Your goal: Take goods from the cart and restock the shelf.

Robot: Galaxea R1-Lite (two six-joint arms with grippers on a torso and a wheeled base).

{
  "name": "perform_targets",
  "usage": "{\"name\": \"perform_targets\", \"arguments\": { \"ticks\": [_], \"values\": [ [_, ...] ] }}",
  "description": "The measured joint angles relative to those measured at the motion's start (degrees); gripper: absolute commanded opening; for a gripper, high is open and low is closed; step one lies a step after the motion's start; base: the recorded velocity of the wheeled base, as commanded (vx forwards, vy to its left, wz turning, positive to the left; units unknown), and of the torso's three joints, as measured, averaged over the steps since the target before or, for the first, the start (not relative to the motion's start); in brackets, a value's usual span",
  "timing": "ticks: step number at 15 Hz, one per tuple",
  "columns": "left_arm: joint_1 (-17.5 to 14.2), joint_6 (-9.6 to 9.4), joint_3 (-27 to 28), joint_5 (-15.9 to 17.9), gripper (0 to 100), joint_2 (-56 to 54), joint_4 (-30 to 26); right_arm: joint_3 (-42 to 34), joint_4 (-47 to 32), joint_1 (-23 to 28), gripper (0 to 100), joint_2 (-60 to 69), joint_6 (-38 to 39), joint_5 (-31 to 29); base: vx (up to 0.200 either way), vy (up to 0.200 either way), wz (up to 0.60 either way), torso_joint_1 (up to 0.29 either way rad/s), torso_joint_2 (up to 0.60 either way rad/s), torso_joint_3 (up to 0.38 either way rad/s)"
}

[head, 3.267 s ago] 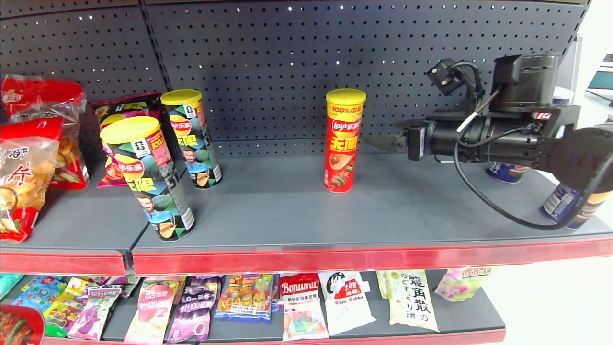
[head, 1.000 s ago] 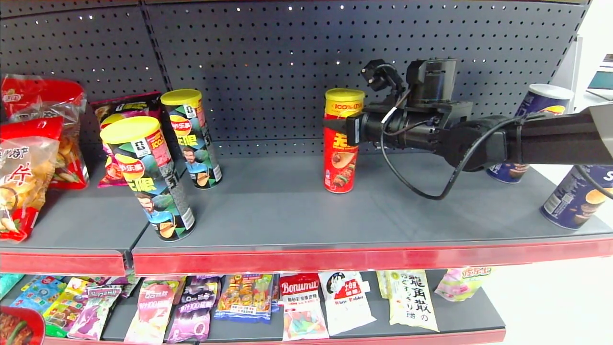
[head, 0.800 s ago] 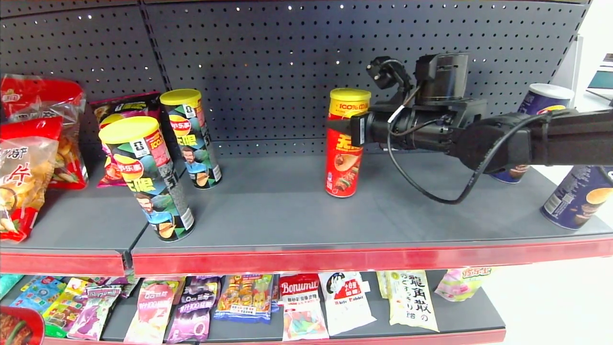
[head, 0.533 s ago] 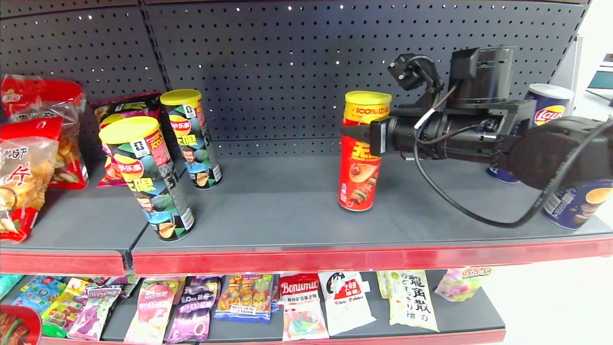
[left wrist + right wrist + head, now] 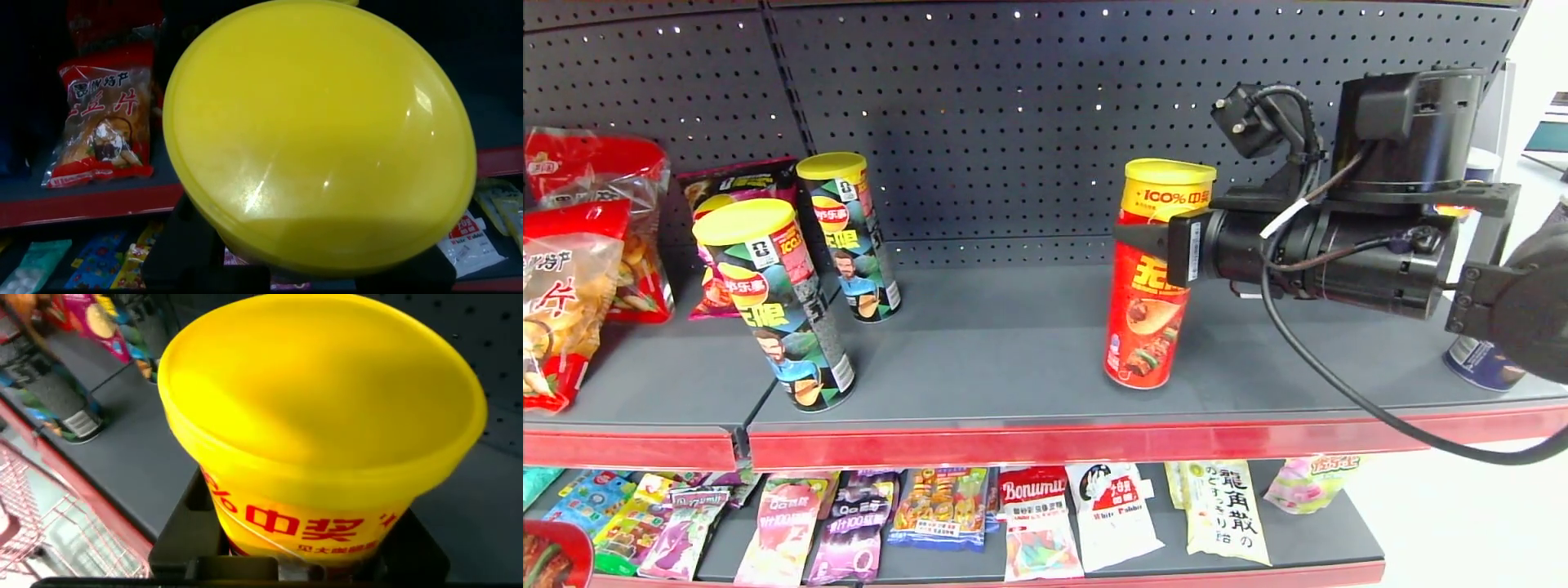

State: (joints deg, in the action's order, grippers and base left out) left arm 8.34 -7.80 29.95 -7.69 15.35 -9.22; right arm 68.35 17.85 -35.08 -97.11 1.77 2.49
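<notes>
Restock partway: two green cans (image 5: pixel 776 302) already stand on the shelf (image 5: pixel 1013 343). The red can (image 5: pixel 1147 318) is upright near the front edge, right of the middle, not let go yet. My right fingers (image 5: pixel 1139 238) are clamped on it just under its yellow lid. Base touching the shelf or just off it, can't tell. My left fingers (image 5: pixel 188 257) look closed around another yellow-lidded can (image 5: pixel 319 131), out in front of the shelf, left to place.

The chip can (image 5: pixel 1150 310) stood near the front of the shelf (image 5: pixel 996 351), clasped from its right by the right gripper (image 5: pixel 1145 238). Two more cans (image 5: pixel 776 302) stood well left of it, snack bags (image 5: pixel 572 269) farther left.
</notes>
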Motion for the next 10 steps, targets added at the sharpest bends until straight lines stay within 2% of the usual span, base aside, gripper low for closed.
{"name": "perform_targets", "arguments": {
  "ticks": [4,10],
  "values": [
    [0.0,0.0,-0.1,0.0,0,-0.1,0.0,-4.1,7.6,-0.5,0,-0.2,-2.3,-0.1,0.0,0.0,0.0,0.0,0.0,0.0],
    [0.0,-0.02,-0.1,0.0,0,-0.4,0.0,-6.8,8.4,-2.1,0,-0.1,-4.4,-0.4,0.0,0.0,0.0,0.0,0.0,0.0]
  ]
}}
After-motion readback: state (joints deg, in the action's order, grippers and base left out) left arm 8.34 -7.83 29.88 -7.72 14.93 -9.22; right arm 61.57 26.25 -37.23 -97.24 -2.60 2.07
